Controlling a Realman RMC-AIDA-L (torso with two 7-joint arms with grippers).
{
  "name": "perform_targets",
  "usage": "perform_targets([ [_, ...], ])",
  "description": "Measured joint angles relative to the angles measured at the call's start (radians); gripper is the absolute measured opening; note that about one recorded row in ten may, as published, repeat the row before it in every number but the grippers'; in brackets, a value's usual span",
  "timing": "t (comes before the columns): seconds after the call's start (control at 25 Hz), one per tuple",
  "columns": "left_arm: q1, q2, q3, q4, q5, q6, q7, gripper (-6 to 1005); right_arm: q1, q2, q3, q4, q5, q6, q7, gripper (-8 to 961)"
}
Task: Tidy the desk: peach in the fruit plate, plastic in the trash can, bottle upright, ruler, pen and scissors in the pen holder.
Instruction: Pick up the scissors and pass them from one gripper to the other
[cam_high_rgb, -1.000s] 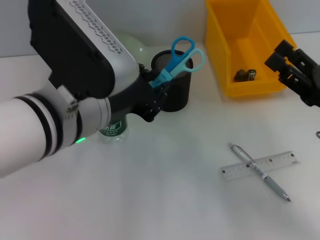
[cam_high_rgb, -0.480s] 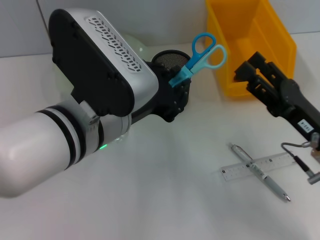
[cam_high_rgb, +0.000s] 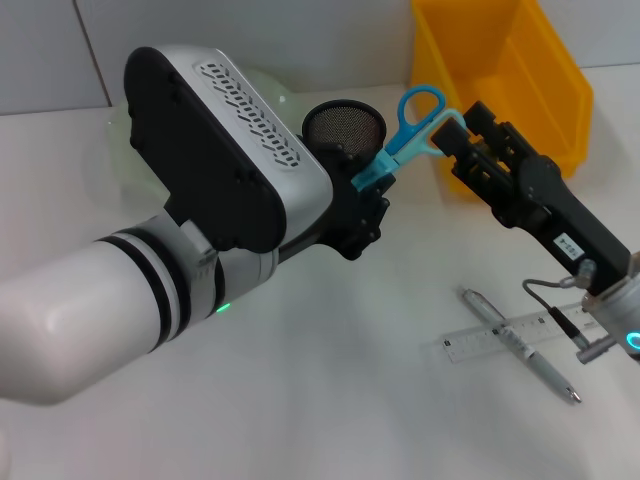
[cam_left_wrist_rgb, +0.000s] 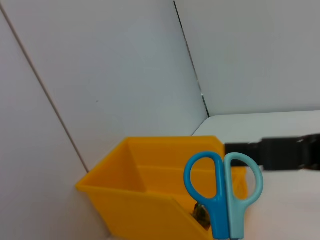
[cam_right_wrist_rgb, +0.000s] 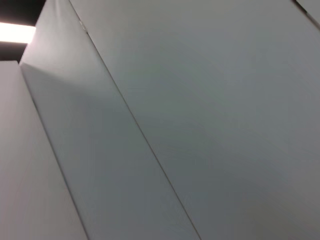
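My left gripper (cam_high_rgb: 370, 183) is shut on the blades of the blue scissors (cam_high_rgb: 412, 125), held tilted in the air just right of the black mesh pen holder (cam_high_rgb: 343, 125). The scissors' handles (cam_left_wrist_rgb: 222, 192) point toward the yellow trash can (cam_high_rgb: 500, 75). My right gripper (cam_high_rgb: 462, 128) is open, right at the handles; whether it touches them I cannot tell. It shows as a black bar (cam_left_wrist_rgb: 280, 152) in the left wrist view. The silver pen (cam_high_rgb: 520, 345) lies across the clear ruler (cam_high_rgb: 480, 340) on the table at the right. Peach, plastic and bottle are out of sight.
The pale green fruit plate (cam_high_rgb: 268, 85) peeks out behind my left arm at the back. Something small and dark (cam_left_wrist_rgb: 200, 214) lies in the yellow bin. The right wrist view shows wall and a bright lamp. White table lies bare in front.
My left arm has carried the scissors from above the pen holder toward the right. The right arm has swung left and forward from the bin until its gripper reached the scissors' handles.
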Motion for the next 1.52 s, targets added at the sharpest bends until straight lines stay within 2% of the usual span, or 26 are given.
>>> perform_targets([
  [0.4, -0.001, 0.0, 0.013, 0.004, -0.001, -0.008, 0.0, 218, 0.036, 0.0, -0.013, 0.014, -0.006, 0.045, 0.022, 766],
  [1.08, -0.009, 0.0, 0.013, -0.001, -0.001, -0.008, 0.001, 219, 0.035, -0.003, -0.018, 0.007, -0.009, 0.041, 0.039, 443],
  [1.28, -0.01, 0.0, 0.013, -0.002, -0.001, -0.008, 0.0, 219, 0.036, -0.003, -0.02, 0.008, -0.009, 0.044, 0.044, 363],
  [1.48, -0.013, -0.001, 0.02, -0.004, -0.001, -0.008, 0.0, 219, 0.031, -0.002, -0.021, 0.007, -0.008, 0.028, 0.043, 328],
  [1.52, -0.015, -0.002, 0.03, -0.007, 0.0, -0.008, 0.002, 219, 0.031, -0.001, -0.019, 0.007, -0.007, 0.026, 0.043, 287],
])
